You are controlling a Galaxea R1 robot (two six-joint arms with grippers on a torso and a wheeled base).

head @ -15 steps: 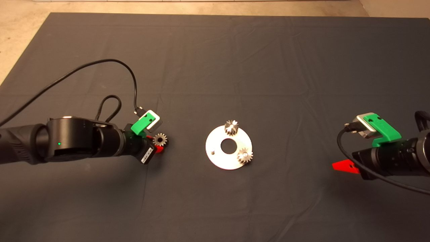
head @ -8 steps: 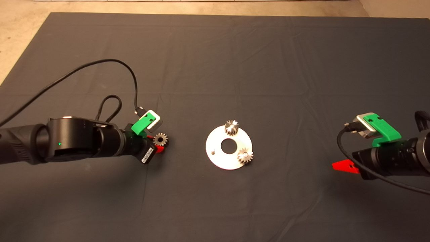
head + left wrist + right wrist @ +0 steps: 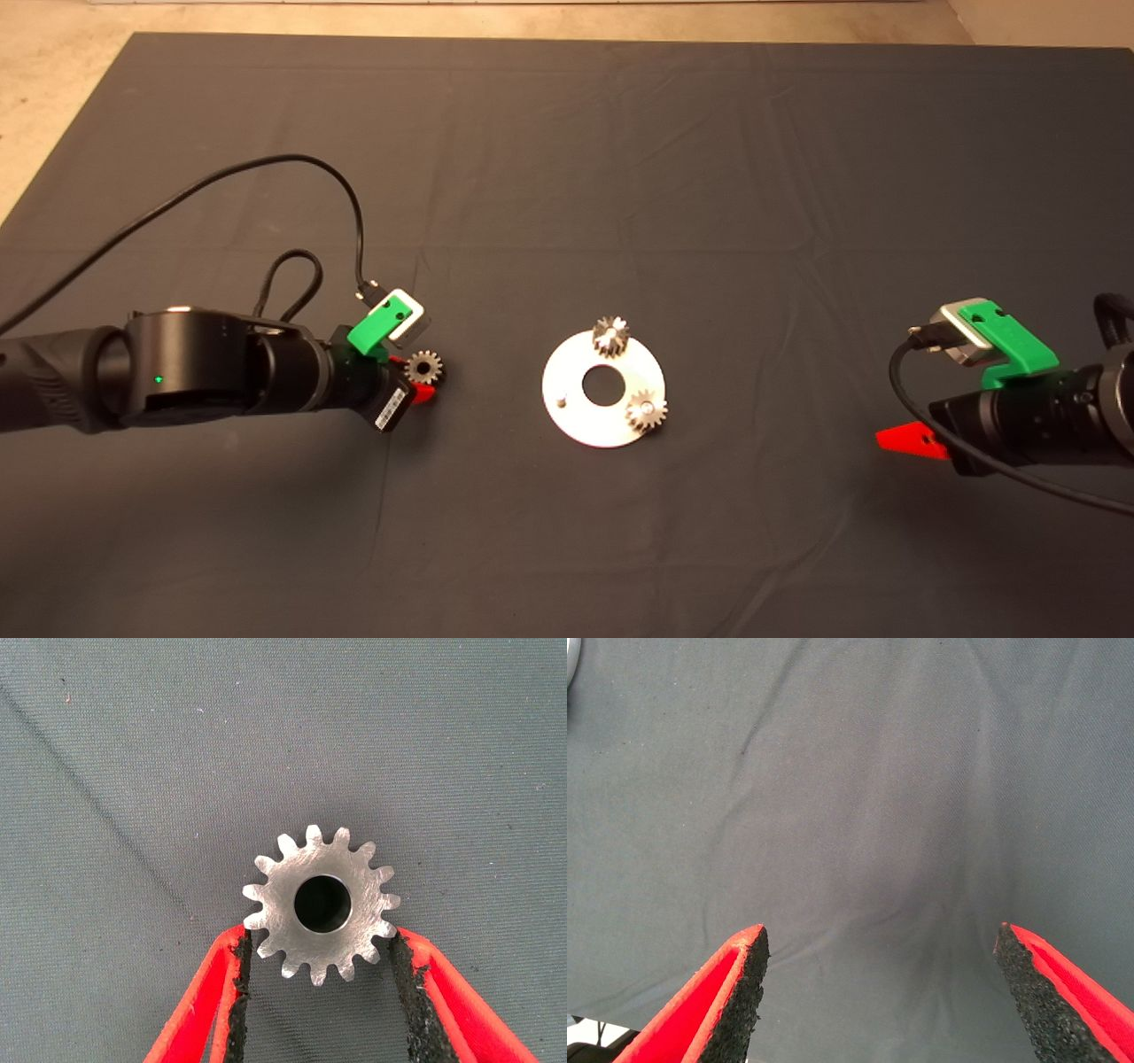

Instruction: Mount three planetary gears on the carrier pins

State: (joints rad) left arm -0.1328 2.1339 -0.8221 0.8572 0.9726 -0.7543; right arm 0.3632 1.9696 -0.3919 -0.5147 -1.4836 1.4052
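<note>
The left tool (image 3: 321, 943) pinches a small dark-silver steel spur gear (image 3: 321, 904) by its teeth (rigid, probably slippery); the right tool (image 3: 881, 943) gapes wide.

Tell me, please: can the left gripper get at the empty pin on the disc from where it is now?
Probably yes. The left gripper, shut on the third gear, has only bare mat between it and the free pin, which stands on the disc's near side, away from both mounted gears.
</note>
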